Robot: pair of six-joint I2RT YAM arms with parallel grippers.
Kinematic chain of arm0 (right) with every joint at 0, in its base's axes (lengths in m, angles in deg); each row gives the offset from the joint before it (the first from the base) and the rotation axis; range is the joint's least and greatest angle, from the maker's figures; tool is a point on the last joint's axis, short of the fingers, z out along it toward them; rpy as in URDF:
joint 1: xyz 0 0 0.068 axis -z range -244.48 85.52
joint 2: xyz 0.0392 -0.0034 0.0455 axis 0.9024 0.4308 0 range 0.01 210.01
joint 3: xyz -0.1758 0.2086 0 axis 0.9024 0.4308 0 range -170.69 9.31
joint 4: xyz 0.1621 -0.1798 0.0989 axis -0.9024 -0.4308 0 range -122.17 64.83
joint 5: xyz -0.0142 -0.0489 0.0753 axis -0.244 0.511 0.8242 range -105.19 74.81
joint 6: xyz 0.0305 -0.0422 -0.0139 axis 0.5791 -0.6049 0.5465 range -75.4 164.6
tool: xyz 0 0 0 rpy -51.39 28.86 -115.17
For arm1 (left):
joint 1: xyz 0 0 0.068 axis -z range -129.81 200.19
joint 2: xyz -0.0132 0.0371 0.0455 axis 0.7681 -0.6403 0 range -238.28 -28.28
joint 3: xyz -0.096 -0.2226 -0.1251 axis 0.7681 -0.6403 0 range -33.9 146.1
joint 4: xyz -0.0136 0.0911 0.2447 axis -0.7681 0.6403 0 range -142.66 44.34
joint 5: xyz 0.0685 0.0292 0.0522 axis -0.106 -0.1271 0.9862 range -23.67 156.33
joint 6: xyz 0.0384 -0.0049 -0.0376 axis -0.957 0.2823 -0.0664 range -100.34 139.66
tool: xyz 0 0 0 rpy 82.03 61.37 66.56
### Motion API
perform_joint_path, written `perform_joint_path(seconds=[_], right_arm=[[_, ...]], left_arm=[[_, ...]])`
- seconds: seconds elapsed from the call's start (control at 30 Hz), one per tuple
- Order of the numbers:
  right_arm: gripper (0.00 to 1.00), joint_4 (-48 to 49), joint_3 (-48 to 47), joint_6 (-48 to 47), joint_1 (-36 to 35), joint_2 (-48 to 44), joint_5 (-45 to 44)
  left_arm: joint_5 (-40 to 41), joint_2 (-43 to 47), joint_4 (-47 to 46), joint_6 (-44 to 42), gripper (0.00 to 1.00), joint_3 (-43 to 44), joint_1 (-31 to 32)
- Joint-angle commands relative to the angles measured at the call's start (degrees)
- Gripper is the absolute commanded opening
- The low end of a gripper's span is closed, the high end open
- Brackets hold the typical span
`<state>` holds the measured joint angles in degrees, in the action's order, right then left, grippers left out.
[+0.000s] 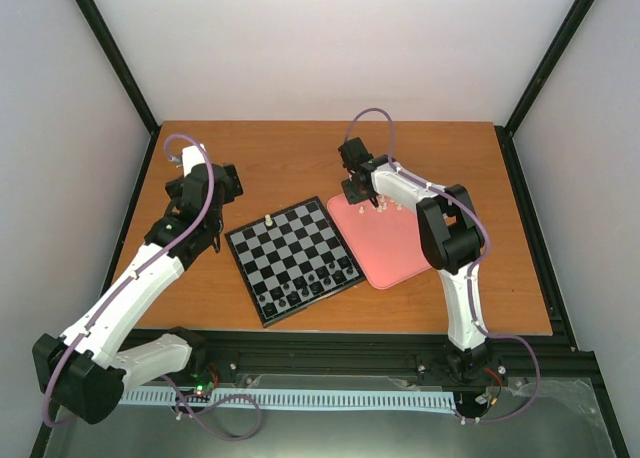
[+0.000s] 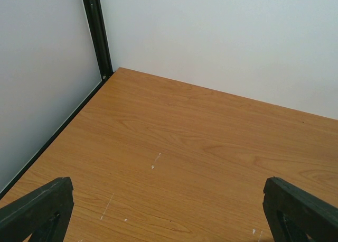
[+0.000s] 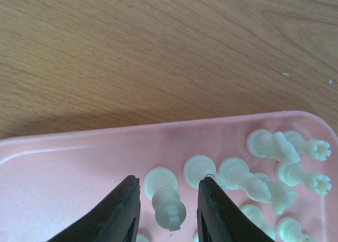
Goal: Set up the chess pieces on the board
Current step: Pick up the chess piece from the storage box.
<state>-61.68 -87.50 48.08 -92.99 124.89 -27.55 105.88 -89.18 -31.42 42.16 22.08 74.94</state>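
Straddling standing piece in tray, your right gripper jaws apart, clear of it; only wrist view shows that. Your left gripper spread wide over table.

**Chess set, cream side: mostly off the board**

Board: black-framed, black and grey-white checks, lying flat, turned askew. One cream piece upright on the far edge row, at 11 o'clock from centre. Remaining cream pieces: clustered in the pink tray at 3 o'clock of the board, all upright.
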Motion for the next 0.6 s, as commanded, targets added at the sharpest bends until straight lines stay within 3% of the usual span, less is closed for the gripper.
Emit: perform_joint_path(seconds=[0.0,0.2,0.57], right_arm=[[0.29,0.5,-0.8,0.5,0.6,1.1,0.8],[0.17,0.2,-1.0,0.7,0.6,1.0,1.3],[0.09,-1.2,-0.8,1.8,0.5,-1.7,2.5]], left_arm=[[1.0,-0.3,-1.1,0.5,1.00,2.0,-0.4],[1.1,-0.4,-1.1,0.5,1.00,2.0,-0.4],[1.1,0.0,-0.8,0.6,1.00,2.0,-0.4]])
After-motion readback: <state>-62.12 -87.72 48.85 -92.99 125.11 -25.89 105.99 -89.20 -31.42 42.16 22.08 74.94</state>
